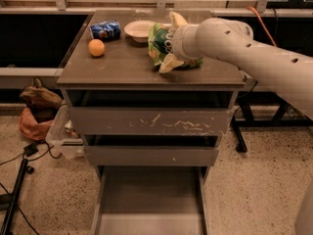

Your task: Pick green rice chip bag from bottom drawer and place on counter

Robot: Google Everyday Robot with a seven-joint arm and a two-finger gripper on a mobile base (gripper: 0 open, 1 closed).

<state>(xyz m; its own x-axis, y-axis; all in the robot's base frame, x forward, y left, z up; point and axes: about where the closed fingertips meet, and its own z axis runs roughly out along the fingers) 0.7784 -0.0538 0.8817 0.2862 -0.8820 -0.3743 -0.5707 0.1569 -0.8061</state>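
Note:
The green rice chip bag (157, 42) lies on the counter (122, 65), right of the middle, next to the white bowl. My gripper (172, 42) is at the bag from the right, low over the counter. Its fingers (168, 64) are spread wide, one beyond the bag and one in front of it, so it is open and not squeezing the bag. The bottom drawer (149, 197) is pulled out below the cabinet, and its grey floor is bare. My arm comes in from the right and hides the bag's right part.
A crushed blue can (105, 30), an orange (96, 47) and a white bowl (139, 29) sit on the counter's back left. The scratched top drawer front (151, 121) and the middle drawer are slightly ajar. A brown bag and cables lie on the floor at left.

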